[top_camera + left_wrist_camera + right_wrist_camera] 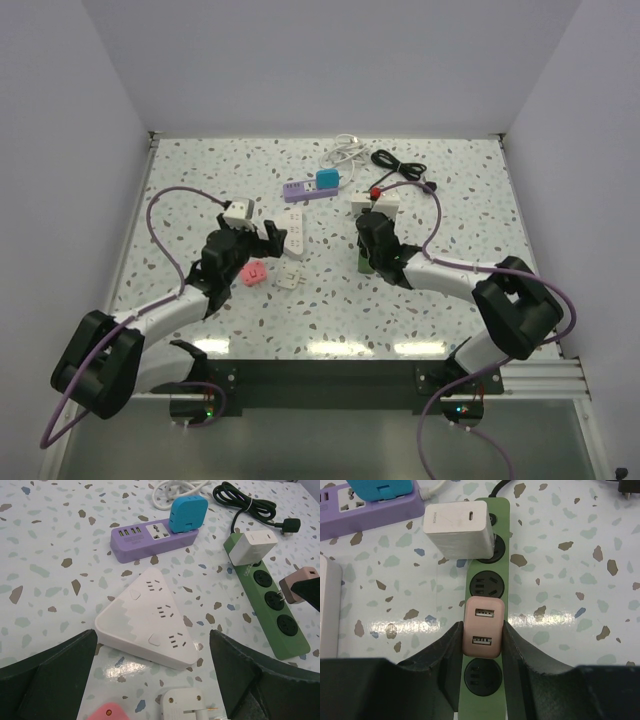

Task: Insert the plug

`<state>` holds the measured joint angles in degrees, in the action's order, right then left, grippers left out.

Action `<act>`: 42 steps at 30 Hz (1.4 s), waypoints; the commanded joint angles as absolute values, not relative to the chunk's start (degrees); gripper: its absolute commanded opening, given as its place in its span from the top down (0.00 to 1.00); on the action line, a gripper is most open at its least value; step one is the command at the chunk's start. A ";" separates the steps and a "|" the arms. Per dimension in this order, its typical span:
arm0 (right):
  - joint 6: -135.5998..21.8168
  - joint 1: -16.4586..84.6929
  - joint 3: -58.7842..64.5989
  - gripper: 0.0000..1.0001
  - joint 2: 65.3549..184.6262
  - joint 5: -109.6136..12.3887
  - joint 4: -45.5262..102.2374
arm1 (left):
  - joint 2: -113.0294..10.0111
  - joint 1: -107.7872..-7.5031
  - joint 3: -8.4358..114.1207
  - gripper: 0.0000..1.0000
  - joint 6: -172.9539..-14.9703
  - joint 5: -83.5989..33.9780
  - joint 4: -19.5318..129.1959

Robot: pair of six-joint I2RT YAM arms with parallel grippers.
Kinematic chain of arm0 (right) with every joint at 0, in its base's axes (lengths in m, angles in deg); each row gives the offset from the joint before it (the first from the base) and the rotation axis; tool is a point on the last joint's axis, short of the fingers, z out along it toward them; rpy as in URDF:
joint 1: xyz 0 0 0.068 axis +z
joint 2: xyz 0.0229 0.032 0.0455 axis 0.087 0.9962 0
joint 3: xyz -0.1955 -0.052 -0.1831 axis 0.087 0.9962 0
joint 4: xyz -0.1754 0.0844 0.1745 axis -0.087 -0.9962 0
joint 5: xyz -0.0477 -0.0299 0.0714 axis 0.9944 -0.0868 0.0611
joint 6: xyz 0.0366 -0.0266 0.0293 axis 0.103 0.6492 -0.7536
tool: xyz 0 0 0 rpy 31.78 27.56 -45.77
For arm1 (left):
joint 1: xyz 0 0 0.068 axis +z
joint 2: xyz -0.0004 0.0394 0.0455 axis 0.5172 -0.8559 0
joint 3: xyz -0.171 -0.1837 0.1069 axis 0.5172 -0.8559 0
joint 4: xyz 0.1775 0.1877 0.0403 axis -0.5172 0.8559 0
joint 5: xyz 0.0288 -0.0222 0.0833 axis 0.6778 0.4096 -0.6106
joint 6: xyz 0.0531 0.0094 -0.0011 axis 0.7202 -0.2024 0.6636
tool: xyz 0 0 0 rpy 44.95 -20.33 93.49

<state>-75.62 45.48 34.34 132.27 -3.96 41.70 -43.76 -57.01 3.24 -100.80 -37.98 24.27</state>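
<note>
My right gripper (482,630) is shut on a pinkish-beige USB charger plug (482,627) and holds it over the green power strip (503,580). The plug covers one of the strip's middle sockets. In the left wrist view the plug (300,582) sits tilted beside the strip (290,647), and its prongs still show near a socket. A white charger (460,530) is plugged in at the strip's far end. My left gripper (152,635) is open and empty in front of a white triangular power strip (150,615).
A purple power strip (145,542) with a blue adapter (186,512) lies at the back. A white plug adapter (182,702) and a pink one (107,714) lie near my left fingers. A coiled black cable (400,165) and a white cable (345,148) lie at the far edge.
</note>
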 commanded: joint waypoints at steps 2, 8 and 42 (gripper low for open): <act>-77.15 45.77 34.42 1.00 130.66 -2.03 42.22 | -42.02 -56.46 2.73 0.00 -100.66 -37.73 23.10; -77.41 46.21 34.77 1.00 129.95 -2.39 41.61 | -42.37 -56.37 2.82 0.00 -100.66 -37.73 23.01; -77.24 46.47 36.18 1.00 134.35 -2.39 45.91 | -41.76 -55.84 2.47 0.00 -100.40 -37.64 23.19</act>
